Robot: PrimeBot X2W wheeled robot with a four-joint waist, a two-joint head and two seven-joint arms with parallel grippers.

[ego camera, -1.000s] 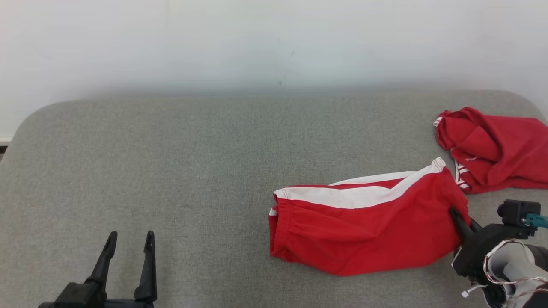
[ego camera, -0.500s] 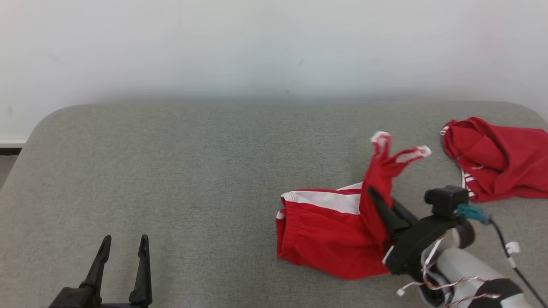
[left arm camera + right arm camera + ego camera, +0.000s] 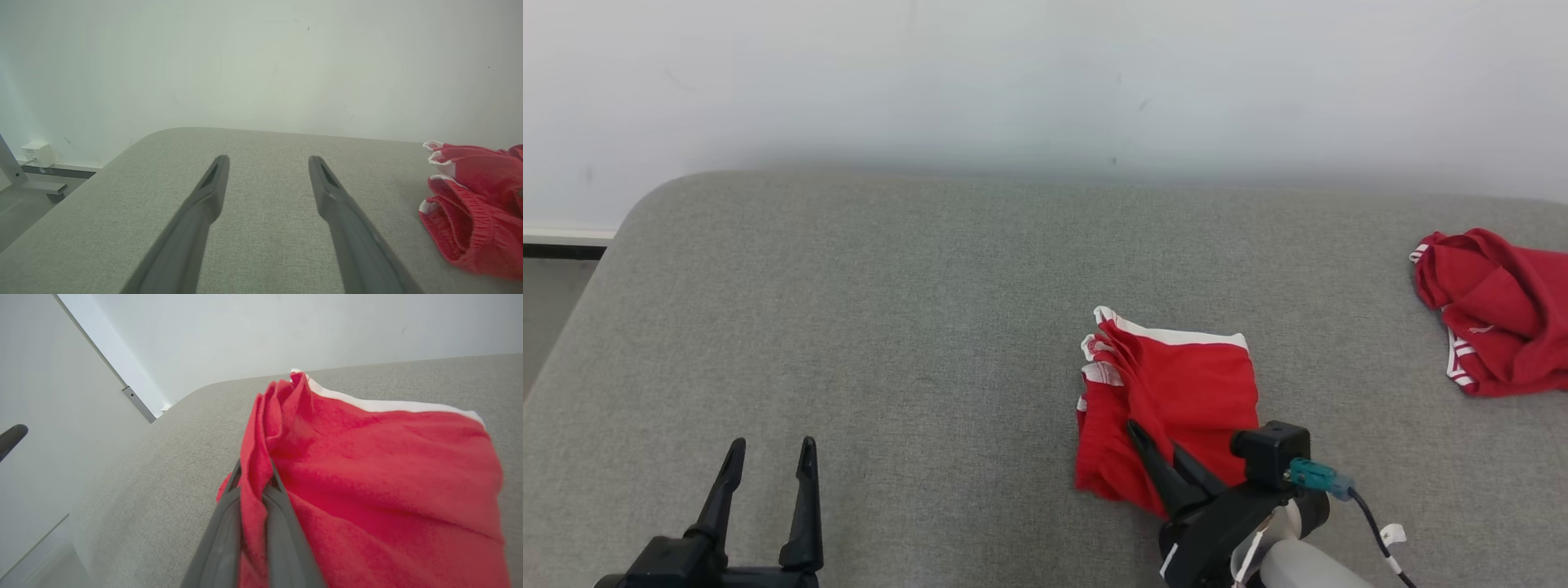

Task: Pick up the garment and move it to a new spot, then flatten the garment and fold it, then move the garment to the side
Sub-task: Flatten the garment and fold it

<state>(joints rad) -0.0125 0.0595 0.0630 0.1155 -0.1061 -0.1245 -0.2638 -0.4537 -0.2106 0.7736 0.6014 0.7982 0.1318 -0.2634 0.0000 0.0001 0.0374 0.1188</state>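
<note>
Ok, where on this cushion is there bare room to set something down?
Widest bare stretch: the grey cushion between the left pincer and the red shorts. A narrower strip separates them from the second red garment. Crowded around the right pincer, gripping the shorts.

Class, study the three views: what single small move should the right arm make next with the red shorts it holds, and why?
Probably open the right gripper and let go: its fingers are shut on a bunch of the red shorts, which look doubled over on the grey cushion. The left gripper stands open, apart from them.
</note>
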